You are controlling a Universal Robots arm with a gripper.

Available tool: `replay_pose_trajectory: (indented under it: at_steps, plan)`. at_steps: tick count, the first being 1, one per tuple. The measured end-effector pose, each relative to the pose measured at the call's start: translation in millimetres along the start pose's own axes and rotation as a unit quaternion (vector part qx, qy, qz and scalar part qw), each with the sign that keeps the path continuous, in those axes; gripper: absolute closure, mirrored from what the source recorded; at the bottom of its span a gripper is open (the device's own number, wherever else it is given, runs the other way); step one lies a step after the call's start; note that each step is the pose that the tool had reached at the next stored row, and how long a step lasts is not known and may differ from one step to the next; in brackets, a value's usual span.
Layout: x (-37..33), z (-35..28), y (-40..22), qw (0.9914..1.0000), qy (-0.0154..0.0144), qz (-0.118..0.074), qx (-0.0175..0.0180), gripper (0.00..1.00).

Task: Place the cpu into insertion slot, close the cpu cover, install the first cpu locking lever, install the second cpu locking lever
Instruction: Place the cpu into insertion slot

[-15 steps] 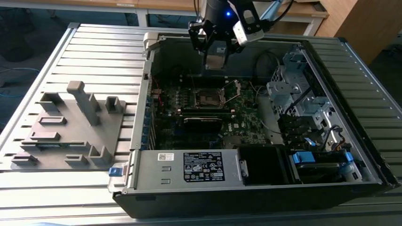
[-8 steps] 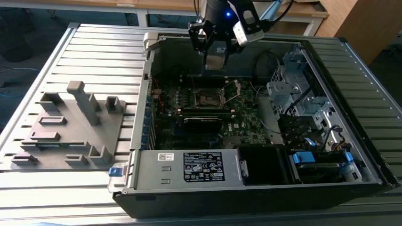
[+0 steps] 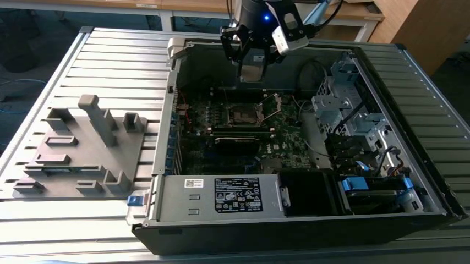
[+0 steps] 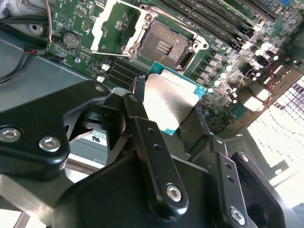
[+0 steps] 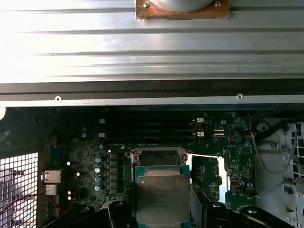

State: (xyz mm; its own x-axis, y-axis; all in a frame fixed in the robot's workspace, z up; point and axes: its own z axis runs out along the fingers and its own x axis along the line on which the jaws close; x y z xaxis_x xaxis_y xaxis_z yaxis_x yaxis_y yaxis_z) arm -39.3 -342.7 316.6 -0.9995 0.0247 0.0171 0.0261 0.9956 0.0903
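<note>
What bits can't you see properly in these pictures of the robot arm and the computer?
- Chip: its underside faces away in both wrist views, and the gripper shut on it covers its side edges.
- Socket: in the first wrist view, part of it sits behind the chip.
- Cover: in the first wrist view, one end goes behind the gripper.

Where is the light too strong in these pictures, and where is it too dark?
In the first wrist view, glare washes out part of the ribbed table. In the second wrist view, the vent grille is burnt nearly white, while the cpu top shows only a soft sheen. In the exterior view, the inside of the case lies in shade.
</note>
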Motion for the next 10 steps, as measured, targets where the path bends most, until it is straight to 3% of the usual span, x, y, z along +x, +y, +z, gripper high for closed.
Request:
replay_pose_trajectory:
  at_steps: [10]
  plan:
    - [0.0, 1.5, -0.1, 1.00000, -0.0001, 0.000, -0.0001, 0.46]
